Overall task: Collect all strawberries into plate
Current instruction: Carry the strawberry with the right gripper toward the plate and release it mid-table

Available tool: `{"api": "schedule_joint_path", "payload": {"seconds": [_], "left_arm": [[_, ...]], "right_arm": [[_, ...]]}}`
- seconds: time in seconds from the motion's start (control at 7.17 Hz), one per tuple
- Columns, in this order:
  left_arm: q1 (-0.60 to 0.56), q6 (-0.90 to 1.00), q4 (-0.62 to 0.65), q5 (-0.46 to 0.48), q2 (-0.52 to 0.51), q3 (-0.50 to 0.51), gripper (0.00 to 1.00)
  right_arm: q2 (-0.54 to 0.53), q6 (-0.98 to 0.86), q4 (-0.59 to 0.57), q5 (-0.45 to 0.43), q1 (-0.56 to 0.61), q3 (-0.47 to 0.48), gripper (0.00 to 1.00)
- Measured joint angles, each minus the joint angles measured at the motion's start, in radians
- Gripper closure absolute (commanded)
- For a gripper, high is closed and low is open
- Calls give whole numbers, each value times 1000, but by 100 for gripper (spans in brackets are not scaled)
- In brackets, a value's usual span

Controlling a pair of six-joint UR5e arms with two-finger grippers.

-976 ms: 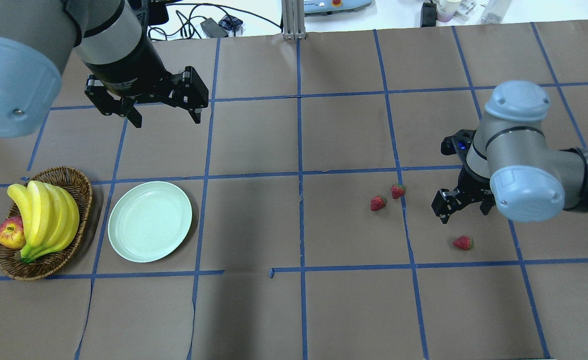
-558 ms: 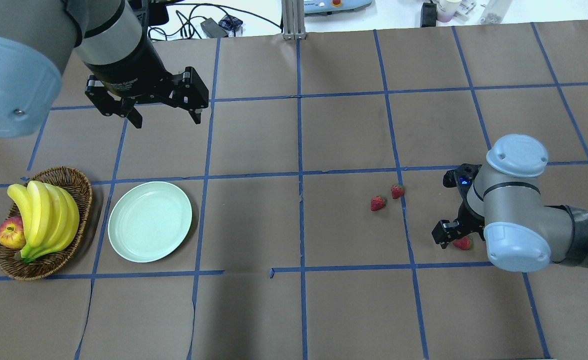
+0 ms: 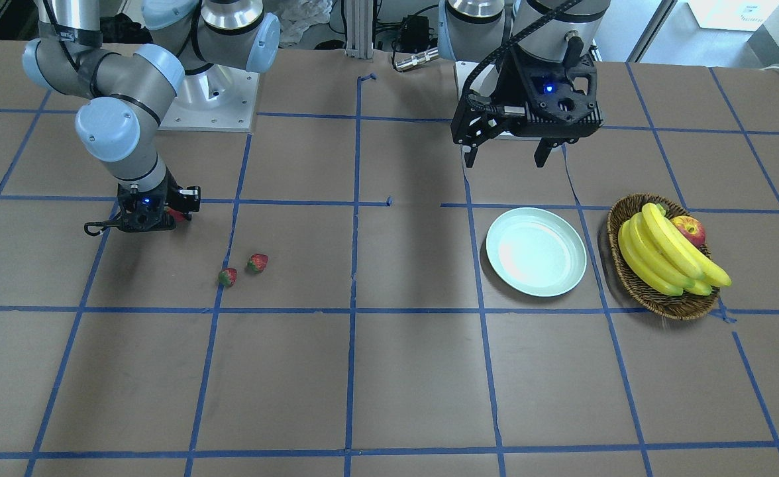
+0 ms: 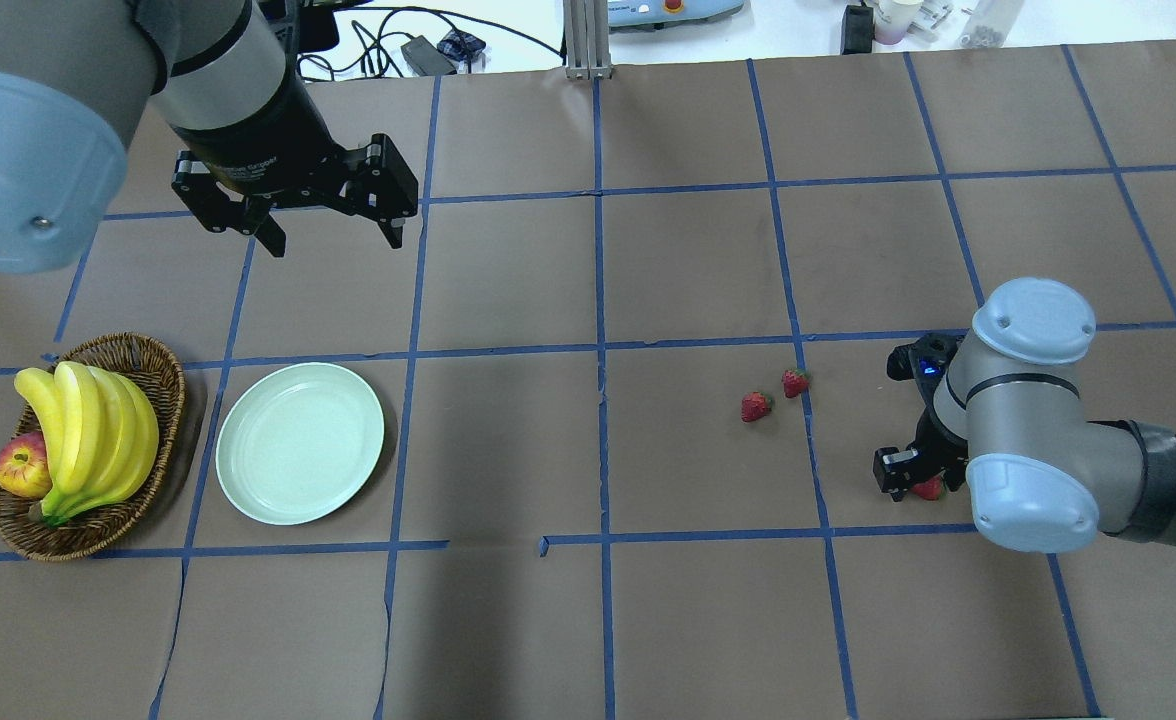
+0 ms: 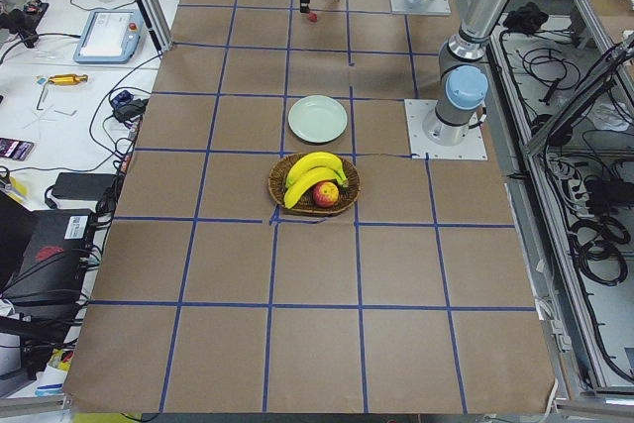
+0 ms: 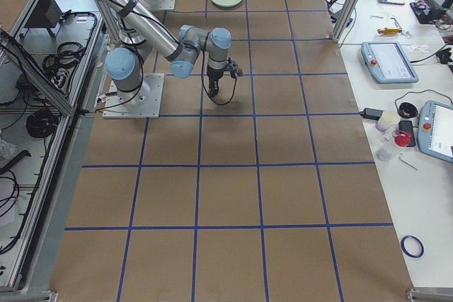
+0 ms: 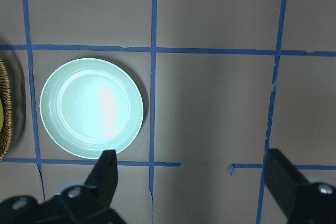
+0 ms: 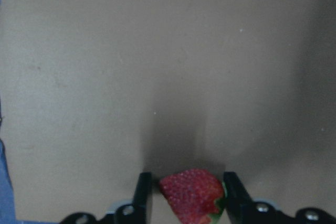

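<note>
The right claw (image 4: 920,481) and its arm hide most of one strawberry (image 4: 932,490) overhead.

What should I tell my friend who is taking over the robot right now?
Left gripper: open, empty, hanging in the air beyond the plate.
Right gripper: down low, jaws on either side of one strawberry; cannot tell whether they grip it yet.
Two other strawberries lie side by side near it, far from the plate.
Done: nothing, the plate holds no strawberry.
Left: probably close on this one, carry it to the plate, then fetch the other two.
</note>
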Motion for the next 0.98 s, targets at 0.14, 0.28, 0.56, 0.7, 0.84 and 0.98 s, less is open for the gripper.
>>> {"api": "schedule_joint_path", "payload": {"seconds": [0.14, 0.28, 0.56, 0.7, 0.84, 0.98], "left_arm": [[0, 0, 0, -1, 0, 0, 0], [0, 1, 1, -1, 1, 1, 0], [0, 1, 1, 0, 1, 1, 0], [0, 1, 1, 0, 1, 2, 0], [0, 1, 1, 0, 1, 1, 0], [-1, 1, 1, 0, 1, 1, 0]], "right_arm": [[-3, 27, 0, 11, 1, -17, 100], [-7, 64, 2, 49, 7, -56, 100], [0, 208, 7, 168, 90, -154, 100], [19, 322, -8, 192, 174, -183, 100], [51, 449, -33, 202, 263, -214, 100], [90, 569, -53, 204, 343, -253, 100]]}}
